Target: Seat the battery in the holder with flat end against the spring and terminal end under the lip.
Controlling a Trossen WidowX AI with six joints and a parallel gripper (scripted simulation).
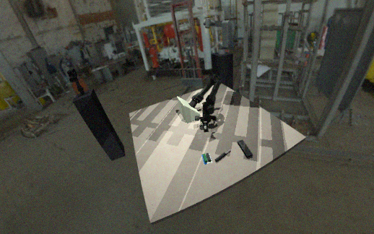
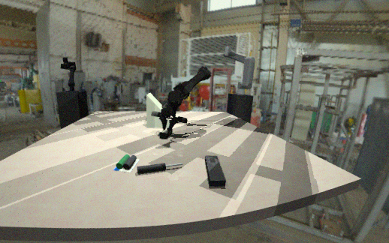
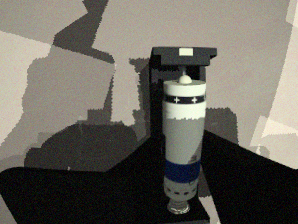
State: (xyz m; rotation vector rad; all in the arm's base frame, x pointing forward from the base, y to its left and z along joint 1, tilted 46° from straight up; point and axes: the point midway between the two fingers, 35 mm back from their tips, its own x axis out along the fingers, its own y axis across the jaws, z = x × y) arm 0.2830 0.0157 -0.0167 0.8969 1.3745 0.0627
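Note:
The battery, grey-white with a blue band, lies lengthwise along the black holder in the wrist view. Its terminal end with plus marks points to the lip, just short of it, with a gap showing between. Its flat end is at the coiled spring. My gripper is shut on the battery, one dark finger at each side, low over the table. The fingers hide the holder's sides. How deep the battery sits cannot be told.
A pale green upright panel stands close beside the arm. Nearer the front lie green and black cylinders on a small card, a screwdriver and a black oblong device.

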